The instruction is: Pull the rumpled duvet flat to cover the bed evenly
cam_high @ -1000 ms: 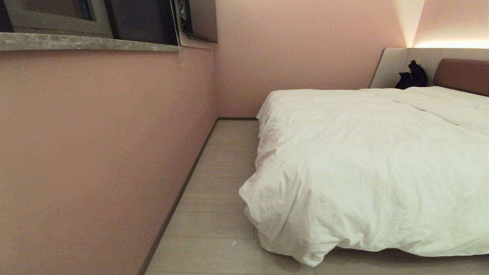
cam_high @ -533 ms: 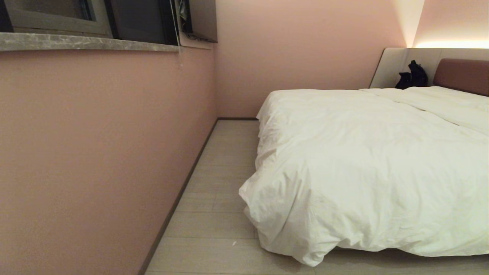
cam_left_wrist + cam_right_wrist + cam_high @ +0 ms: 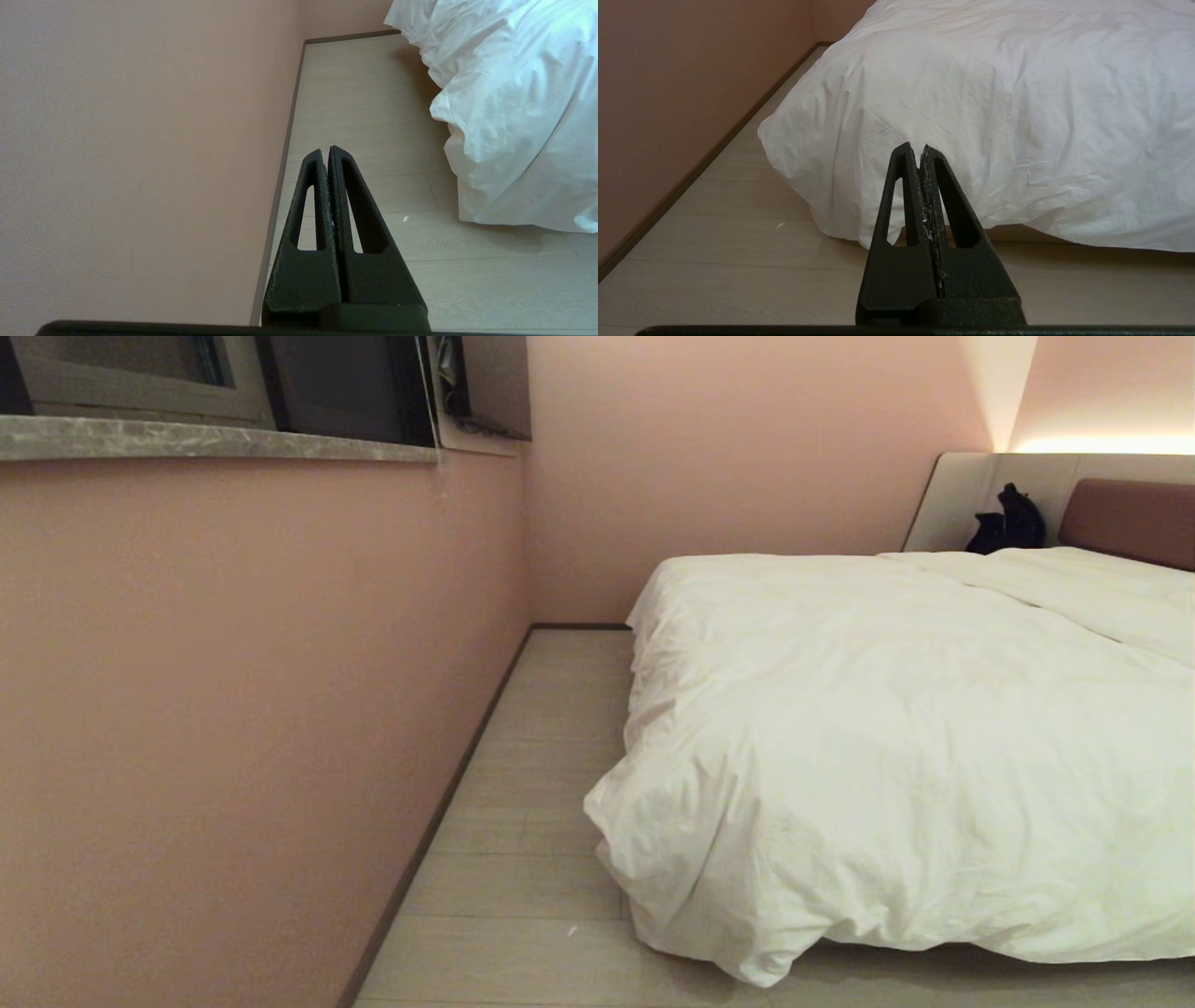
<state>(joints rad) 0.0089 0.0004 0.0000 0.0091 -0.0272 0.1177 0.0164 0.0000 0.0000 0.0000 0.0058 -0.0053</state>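
Note:
The puffy white duvet [image 3: 887, 747] lies over the bed, its near left corner bulging past the foot and hanging almost to the floor [image 3: 747, 961]. The brown headboard [image 3: 1130, 523] shows at the far right in its pale grey surround. Neither arm appears in the head view. My left gripper [image 3: 325, 150] is shut with nothing in it, held over the floor strip between wall and bed; the duvet [image 3: 514, 116] is off to its side. My right gripper [image 3: 915, 147] is shut and empty, pointing at the duvet's [image 3: 1017, 116] hanging corner, clear of it.
A pink wall [image 3: 233, 709] with a marble windowsill [image 3: 215, 441] runs along the left. A narrow strip of pale wood floor [image 3: 532, 821] lies between wall and bed. A black object [image 3: 1006, 521] rests by the headboard. A small white scrap [image 3: 405, 218] lies on the floor.

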